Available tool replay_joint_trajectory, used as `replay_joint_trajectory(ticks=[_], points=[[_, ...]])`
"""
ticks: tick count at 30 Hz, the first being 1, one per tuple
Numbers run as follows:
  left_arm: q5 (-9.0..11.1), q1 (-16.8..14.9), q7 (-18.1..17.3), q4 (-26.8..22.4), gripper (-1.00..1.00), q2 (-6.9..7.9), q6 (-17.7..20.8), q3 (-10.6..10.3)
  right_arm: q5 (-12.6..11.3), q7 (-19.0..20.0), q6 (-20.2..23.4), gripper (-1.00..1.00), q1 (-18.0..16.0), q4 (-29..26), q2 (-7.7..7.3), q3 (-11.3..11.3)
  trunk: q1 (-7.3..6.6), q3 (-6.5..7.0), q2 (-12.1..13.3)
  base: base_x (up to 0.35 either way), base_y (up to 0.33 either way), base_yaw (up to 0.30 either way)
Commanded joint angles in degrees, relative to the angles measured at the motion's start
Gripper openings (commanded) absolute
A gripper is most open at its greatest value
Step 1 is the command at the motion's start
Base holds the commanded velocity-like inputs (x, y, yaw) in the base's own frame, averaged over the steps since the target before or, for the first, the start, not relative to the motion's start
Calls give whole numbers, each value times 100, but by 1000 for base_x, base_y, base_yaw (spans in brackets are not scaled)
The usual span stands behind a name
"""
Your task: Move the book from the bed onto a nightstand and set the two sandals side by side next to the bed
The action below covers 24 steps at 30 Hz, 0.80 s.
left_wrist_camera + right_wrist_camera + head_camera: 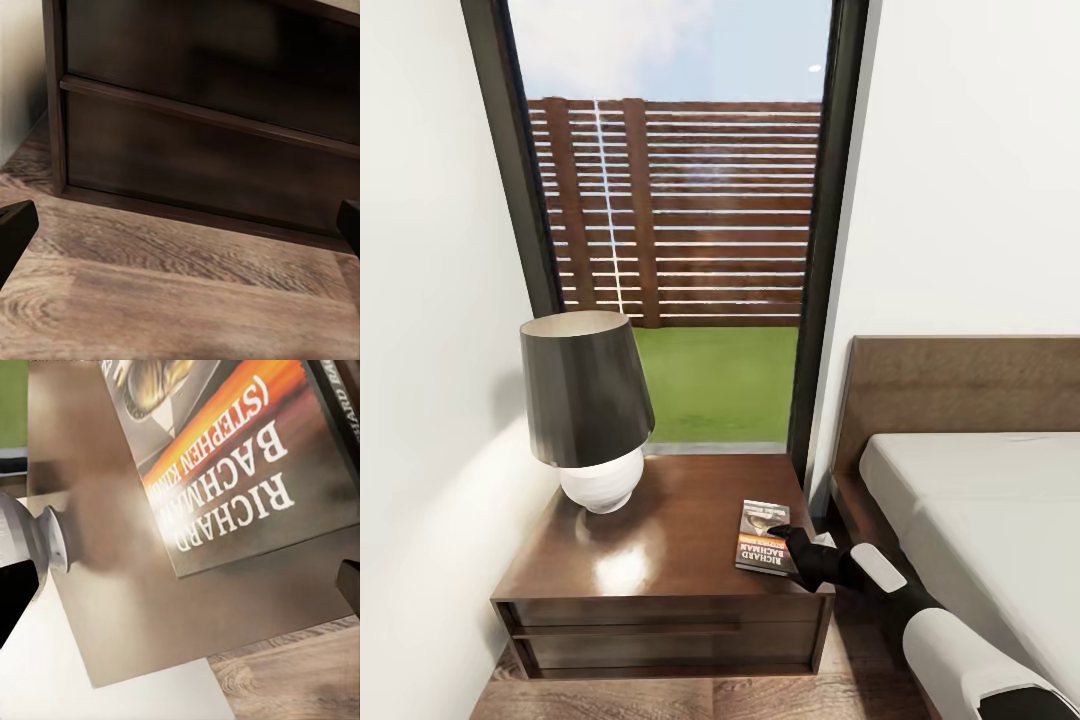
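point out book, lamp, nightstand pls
book (pixel 764 537), head view, middle of its cover
lamp (pixel 585 390), head view, on its dark shade
nightstand (pixel 660 540), head view, bare glossy top between lamp and book

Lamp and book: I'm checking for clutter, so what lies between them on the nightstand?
Nothing: head view shows bare glossy dark-brown nightstand top between the grey-shaded white lamp and dark orange-banded paperback book.

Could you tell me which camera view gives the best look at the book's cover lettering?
The right wrist view: the book is seen close up there, with "RICHARD BACHMAN" and the orange band legible. The head view shows the whole book lying near the front right corner of the nightstand, its lettering small. The left wrist view faces the nightstand's drawer front.
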Motion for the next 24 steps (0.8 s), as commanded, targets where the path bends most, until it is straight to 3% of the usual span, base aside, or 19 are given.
replay_joint_trajectory(ticks=[1,8,24], points=[[53,-1,-56,0,100,1,7,0,-55,-13,8,100,-2,-6,-6,33,-1,-5,-2,0,0,0],[53,-1,-56,1,100,8,7,0,-179,-14,14,100,-1,-6,-8,38,-133,103,238,0,0,0],[53,-1,-56,1,100,12,7,0,-209,-14,15,100,-4,-6,-9,39,-484,390,880,0,0,0]])
